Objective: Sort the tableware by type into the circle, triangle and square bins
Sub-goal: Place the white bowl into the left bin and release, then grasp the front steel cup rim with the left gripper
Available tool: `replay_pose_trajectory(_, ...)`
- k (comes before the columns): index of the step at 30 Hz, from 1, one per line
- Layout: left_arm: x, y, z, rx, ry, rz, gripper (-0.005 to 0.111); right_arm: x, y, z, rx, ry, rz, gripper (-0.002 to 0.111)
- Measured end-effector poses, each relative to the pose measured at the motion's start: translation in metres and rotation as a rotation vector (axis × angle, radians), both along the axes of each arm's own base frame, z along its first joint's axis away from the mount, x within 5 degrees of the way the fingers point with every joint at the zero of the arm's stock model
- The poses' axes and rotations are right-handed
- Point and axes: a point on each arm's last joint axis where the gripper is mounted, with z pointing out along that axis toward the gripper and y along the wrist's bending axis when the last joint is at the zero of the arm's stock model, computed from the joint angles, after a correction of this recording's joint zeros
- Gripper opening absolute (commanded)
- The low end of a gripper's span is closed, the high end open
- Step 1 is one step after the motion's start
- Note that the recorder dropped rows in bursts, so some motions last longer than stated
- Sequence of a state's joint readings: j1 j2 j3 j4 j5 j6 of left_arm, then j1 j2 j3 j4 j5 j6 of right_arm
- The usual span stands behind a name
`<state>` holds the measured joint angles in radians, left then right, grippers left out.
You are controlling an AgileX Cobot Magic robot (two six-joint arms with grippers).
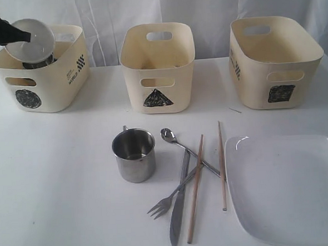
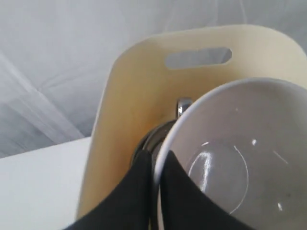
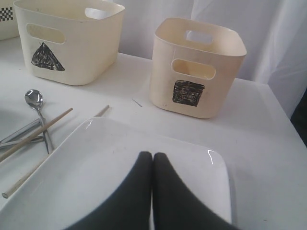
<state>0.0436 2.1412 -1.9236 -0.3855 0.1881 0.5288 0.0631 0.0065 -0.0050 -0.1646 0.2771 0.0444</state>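
Exterior view: left gripper (image 1: 27,36), jaws pinching rim of white bowl (image 1: 35,43) above circle bin (image 1: 53,93), evidently for drop-in; right gripper (image 3: 152,159), jaws pressed together.

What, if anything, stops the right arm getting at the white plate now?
Probably nothing; it looks reachable. The right gripper, shut, hangs over the plate, whose top is bare. One chopstick lies close along an edge, so a grab there might catch it.
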Motion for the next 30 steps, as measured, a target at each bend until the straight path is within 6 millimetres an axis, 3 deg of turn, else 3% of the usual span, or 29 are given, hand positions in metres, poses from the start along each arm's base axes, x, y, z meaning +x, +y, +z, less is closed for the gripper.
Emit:
replay_pose_trajectory(5, 0.0, -0.004, -0.007, -0.062, 0.047, -0.011, 0.05, 0.0, 0.0, 0.0, 0.0, 0.0, 0.0, 0.0)
replay_pose_trajectory(9, -0.009, -0.008, 0.008, -0.116, 0.061, -0.037, 0.051, 0.0, 0.0, 0.0, 0.0, 0.0, 0.0, 0.0)
replay_pose_trajectory(13, -0.028, -0.014, 0.039, -0.103, 0.078, -0.114, 0.045, 0.0, 0.0, 0.0, 0.0, 0.0, 0.0, 0.0)
replay_pose_trajectory(16, -0.046, -0.021, 0.062, -0.119, 0.112, -0.178, 0.045, 0.0, 0.0, 0.0, 0.0, 0.0, 0.0, 0.0)
replay_pose_trajectory(21, -0.083, -0.032, 0.085, -0.192, 0.167, -0.278, 0.045, 0.0, 0.0, 0.0, 0.0, 0.0, 0.0, 0.0)
replay_pose_trajectory(27, -0.14, -0.058, 0.077, -0.181, 0.302, -0.395, 0.045, 0.0, 0.0, 0.0, 0.0, 0.0, 0.0, 0.0)
replay_pose_trajectory(30, -0.169, -0.085, 0.069, -0.154, 0.346, -0.486, 0.047, 0.0, 0.0, 0.0, 0.0, 0.0, 0.0, 0.0)
